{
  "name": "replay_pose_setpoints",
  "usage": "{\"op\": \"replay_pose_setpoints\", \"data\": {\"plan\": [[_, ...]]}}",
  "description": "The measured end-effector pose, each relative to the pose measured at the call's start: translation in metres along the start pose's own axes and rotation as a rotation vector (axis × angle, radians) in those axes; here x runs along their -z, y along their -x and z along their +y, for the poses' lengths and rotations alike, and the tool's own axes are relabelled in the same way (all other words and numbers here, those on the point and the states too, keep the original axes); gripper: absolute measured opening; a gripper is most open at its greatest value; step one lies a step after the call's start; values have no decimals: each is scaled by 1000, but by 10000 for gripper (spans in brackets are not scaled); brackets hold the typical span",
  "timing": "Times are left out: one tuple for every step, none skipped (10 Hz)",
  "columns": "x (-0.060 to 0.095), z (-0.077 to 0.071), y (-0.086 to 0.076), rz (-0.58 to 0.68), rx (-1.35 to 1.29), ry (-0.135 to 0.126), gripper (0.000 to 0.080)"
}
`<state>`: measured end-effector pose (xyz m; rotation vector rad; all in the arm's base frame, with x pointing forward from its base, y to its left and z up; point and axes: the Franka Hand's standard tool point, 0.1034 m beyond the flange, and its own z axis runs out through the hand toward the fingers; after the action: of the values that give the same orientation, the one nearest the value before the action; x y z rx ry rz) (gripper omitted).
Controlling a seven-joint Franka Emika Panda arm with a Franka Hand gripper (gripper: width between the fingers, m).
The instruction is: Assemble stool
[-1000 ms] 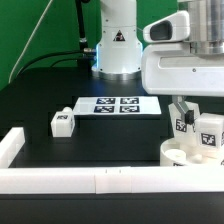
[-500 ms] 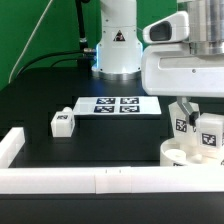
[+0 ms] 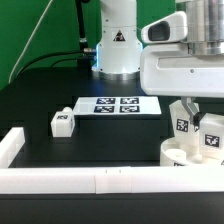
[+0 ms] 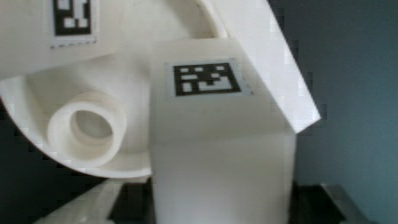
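Behind the rail (image 3: 100,181), at the exterior view's right, a leg (image 3: 183,122) over the seat (image 3: 178,154) leans, as it did a second ago, and the gripper (image 4: 228,207) has narrowed onto it; only the wrist view shows that clamp and the seat's hole (image 4: 89,128).

The wrist view shows the leg (image 4: 214,160) blurred, and the seat disc (image 3: 170,157) overruns the exterior view's right edge

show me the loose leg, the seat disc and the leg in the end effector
loose leg (image 3: 63,122), exterior view, on its tagged front face
seat disc (image 3: 175,156), exterior view, on its front rim
gripped leg (image 4: 214,150), wrist view, on the flat face below its tag
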<state>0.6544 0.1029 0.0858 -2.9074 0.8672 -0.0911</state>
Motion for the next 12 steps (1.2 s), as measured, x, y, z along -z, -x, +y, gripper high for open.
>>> {"op": "replay_pose_setpoints", "data": {"plan": [[0, 1, 0, -1, -64, 1, 338], [0, 4, 0, 2, -198, 5, 338], [0, 7, 0, -2, -361, 7, 338], [0, 10, 0, -12, -531, 1, 338], [1, 14, -1, -26, -629, -23, 338], [1, 17, -2, -23, -717, -30, 338], [1, 17, -2, -25, -740, -28, 340], [1, 17, -1, -29, -817, -24, 340], [1, 18, -1, -30, -880, -22, 340], [1, 19, -1, -33, -943, -18, 340], [2, 19, 0, -39, -1074, -10, 340], [2, 20, 0, -33, -1218, -11, 340]]}}
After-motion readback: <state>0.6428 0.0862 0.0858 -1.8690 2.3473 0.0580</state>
